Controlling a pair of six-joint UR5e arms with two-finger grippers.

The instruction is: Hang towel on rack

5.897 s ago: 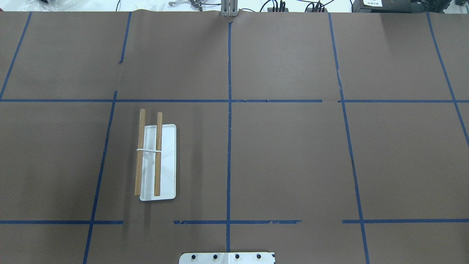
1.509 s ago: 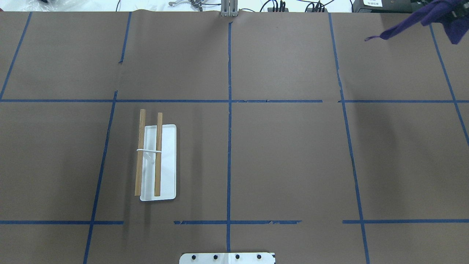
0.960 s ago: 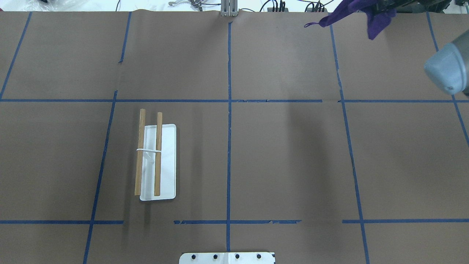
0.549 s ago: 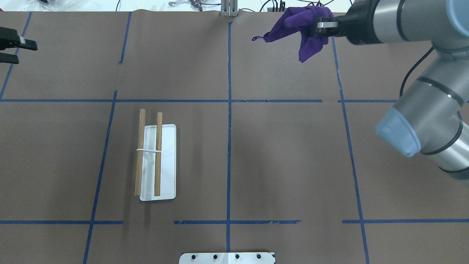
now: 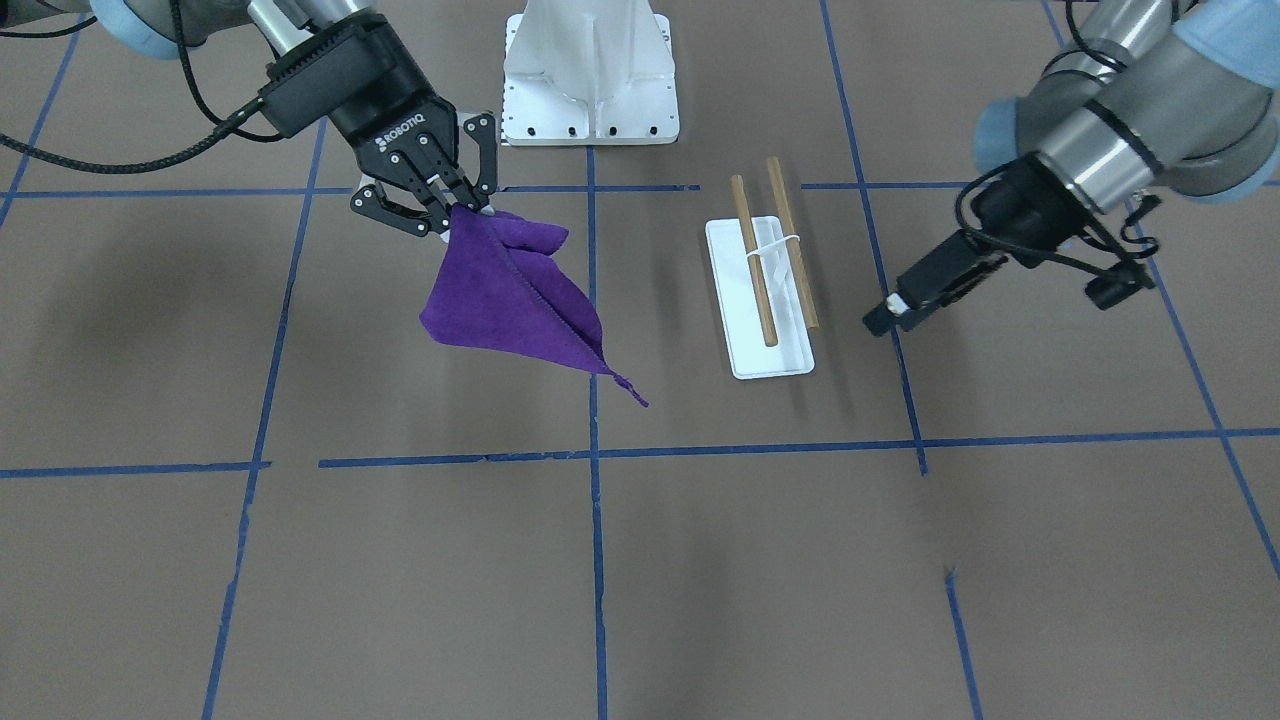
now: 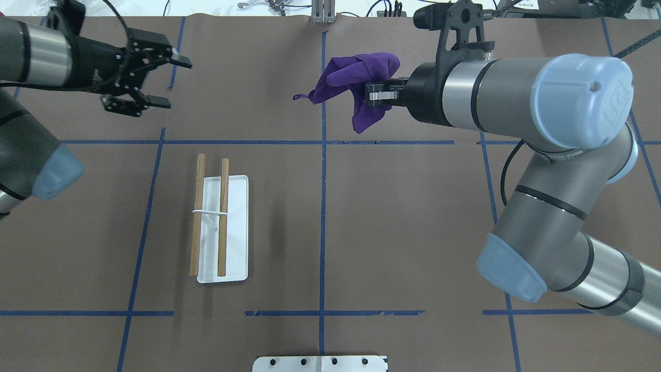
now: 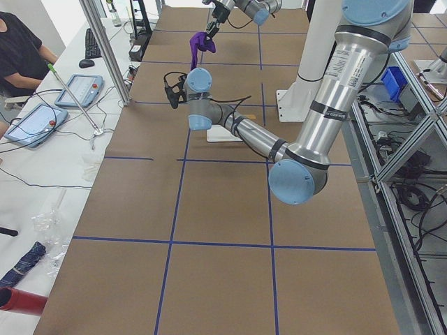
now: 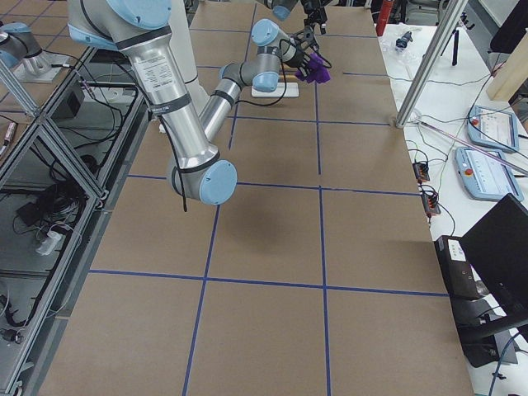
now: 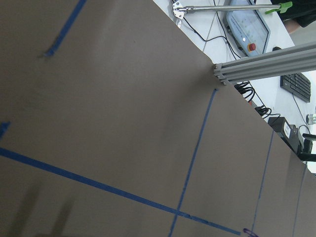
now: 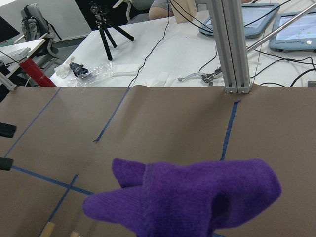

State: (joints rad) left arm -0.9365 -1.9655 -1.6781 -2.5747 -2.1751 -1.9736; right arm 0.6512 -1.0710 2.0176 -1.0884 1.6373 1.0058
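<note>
Overhead exterior puts the towel [image 6: 356,82] in the upper middle of the frame, just right of the centre tape line [image 6: 323,217]. It is bunched and clamped in the right end effector [image 6: 375,96], whose fingers are closed on a fold of the cloth. In the front-facing view it hangs from that pinch in a loose triangle and tapers to a thin tail pointing at the lower right of the frame. It looks to be off the table [image 6: 413,217], with its shadow lying apart from it. Gripping near one edge lets most of the cloth hang free, which probably suits draping it rather than setting it down.

The rack [image 6: 209,212] stands in the lower left-centre, well apart from the towel. Nothing is on it. Its two rods [image 6: 223,232] run up and down the frame, so the cloth would have to be carried leftward and laid across them.

The left end effector [image 6: 173,83] is in the upper left with its fingers spread and nothing between them. It is up-frame of the rack and level with the towel. My guess is that it is moving toward the towel, open, to catch the free corner and help spread the cloth. Hanging has not begun, and the towel has yet to reach the rack.
</note>
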